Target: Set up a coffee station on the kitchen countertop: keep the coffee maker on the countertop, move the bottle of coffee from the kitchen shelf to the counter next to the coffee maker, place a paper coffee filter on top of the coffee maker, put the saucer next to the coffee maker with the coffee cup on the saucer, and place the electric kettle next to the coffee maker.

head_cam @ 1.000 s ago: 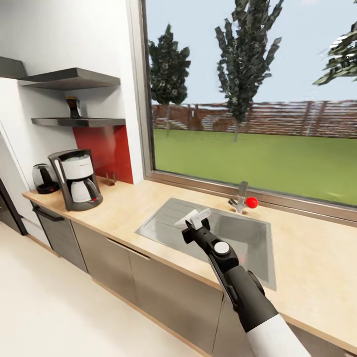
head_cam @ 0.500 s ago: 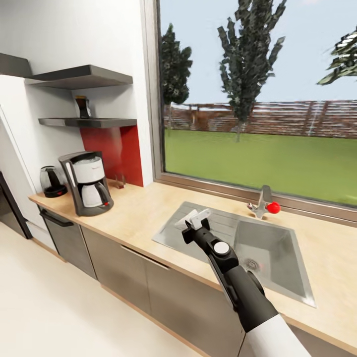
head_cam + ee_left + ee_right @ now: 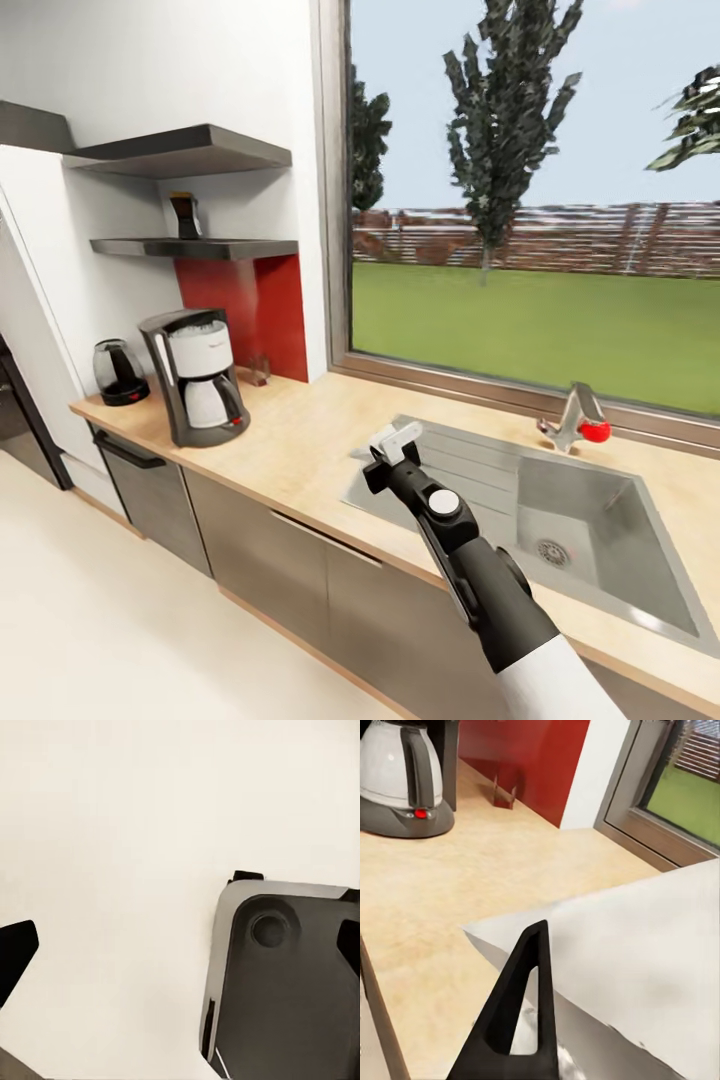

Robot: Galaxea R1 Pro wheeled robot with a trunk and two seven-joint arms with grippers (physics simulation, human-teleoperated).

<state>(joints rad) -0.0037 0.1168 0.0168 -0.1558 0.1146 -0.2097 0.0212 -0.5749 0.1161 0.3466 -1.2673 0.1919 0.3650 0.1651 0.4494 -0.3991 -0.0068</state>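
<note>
Right end effector [image 3: 392, 447] clamped on paper coffee filter [image 3: 397, 436], above bench [image 3: 300, 440] front edge by sink [image 3: 560, 500]; coffee maker [image 3: 198, 375] well apart, toward bench's left end.

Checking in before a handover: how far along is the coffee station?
Done: coffee maker and electric kettle stand side by side on the kitchen countertop. In hand: the right hand grips the paper coffee filter. Left: filter onto the maker, bottle of coffee off the kitchen shelf, saucer and cup.

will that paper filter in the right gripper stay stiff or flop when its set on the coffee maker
Probably light and floppy: the paper coffee filter is a thin white sheet pinched in the right gripper. It may slide off the coffee maker.
</note>
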